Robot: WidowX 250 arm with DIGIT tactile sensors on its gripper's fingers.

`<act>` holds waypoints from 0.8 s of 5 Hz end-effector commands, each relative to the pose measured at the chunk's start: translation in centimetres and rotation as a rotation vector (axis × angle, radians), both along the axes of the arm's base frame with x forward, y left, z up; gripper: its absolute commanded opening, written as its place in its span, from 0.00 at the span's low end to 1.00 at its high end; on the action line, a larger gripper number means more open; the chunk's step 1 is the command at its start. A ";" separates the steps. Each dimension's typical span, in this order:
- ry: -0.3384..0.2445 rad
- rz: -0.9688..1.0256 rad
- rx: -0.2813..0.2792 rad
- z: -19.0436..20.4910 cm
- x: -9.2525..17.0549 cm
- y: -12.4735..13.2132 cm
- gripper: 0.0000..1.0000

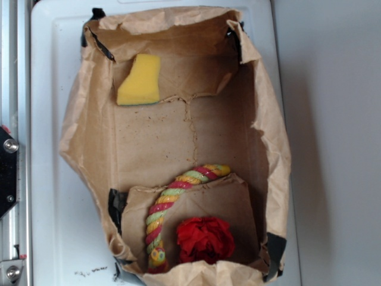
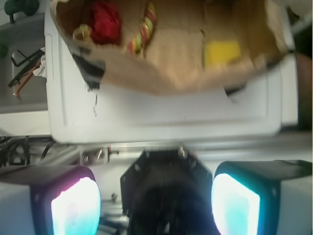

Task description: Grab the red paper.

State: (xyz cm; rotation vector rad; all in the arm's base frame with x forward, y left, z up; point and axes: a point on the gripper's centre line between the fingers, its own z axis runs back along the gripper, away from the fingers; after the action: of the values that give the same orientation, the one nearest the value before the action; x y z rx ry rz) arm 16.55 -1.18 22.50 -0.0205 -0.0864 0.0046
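The red paper (image 1: pixel 205 239) is a ruffled bright red wad lying inside the open brown paper bag (image 1: pixel 89 137), near its front end and right of the striped rope (image 1: pixel 169 205). In the wrist view the red paper (image 2: pixel 106 22) shows at the top left, far from the fingers. My gripper (image 2: pixel 156 203) is open, its two glowing pads (image 2: pixel 76 208) wide apart with nothing between them. It hangs outside the bag, beyond the edge of the white base. The gripper does not appear in the exterior view.
A yellow sponge (image 1: pixel 140 81) lies at the bag's far end. The bag rests on a white lid-like base (image 1: pixel 47 196). The bag's crumpled walls stand up all around. A metal rail with black brackets (image 1: pixel 7 167) runs along the left.
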 end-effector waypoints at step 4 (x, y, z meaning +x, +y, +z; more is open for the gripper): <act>-0.170 -0.492 0.146 -8.3 11.6 5.1 1.00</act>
State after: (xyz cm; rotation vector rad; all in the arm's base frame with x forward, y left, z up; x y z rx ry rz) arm 27.64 3.74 13.28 0.0738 -0.2228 -0.4970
